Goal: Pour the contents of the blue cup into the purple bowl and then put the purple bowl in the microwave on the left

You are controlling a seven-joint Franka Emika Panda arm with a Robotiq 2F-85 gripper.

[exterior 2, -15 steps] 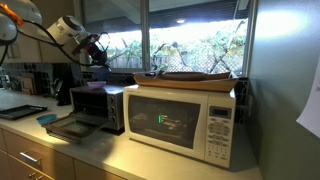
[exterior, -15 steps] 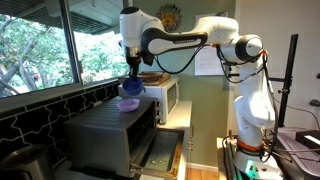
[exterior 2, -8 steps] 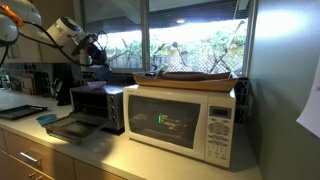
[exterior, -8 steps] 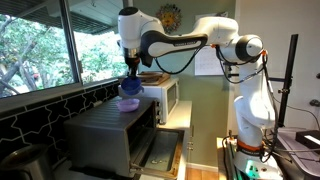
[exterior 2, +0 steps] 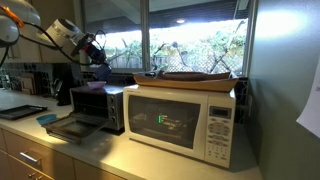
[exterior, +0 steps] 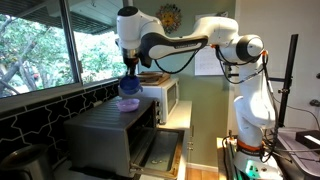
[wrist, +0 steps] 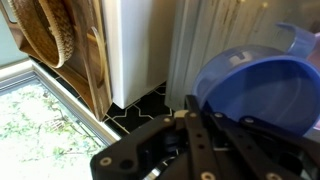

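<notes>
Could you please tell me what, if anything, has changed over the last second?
Very little. In the exterior views the gripper has barely moved, and it still hangs over the purple bowl with the blue cup at its tip. Nothing was visibly taken hold of or let go. The bowl, the black oven under it and the white microwave stayed put.

The cup (wrist: 255,90) is showing a translucent blue, and the bowl (exterior: 128,103) a pale purple. The arm (exterior: 240,50) is gleaming white with black joints. The wall tiles (wrist: 135,108) are showing black with pale grout lines. The microwave (exterior 2: 185,120) is showing white, with a green glow in its door glass.
</notes>
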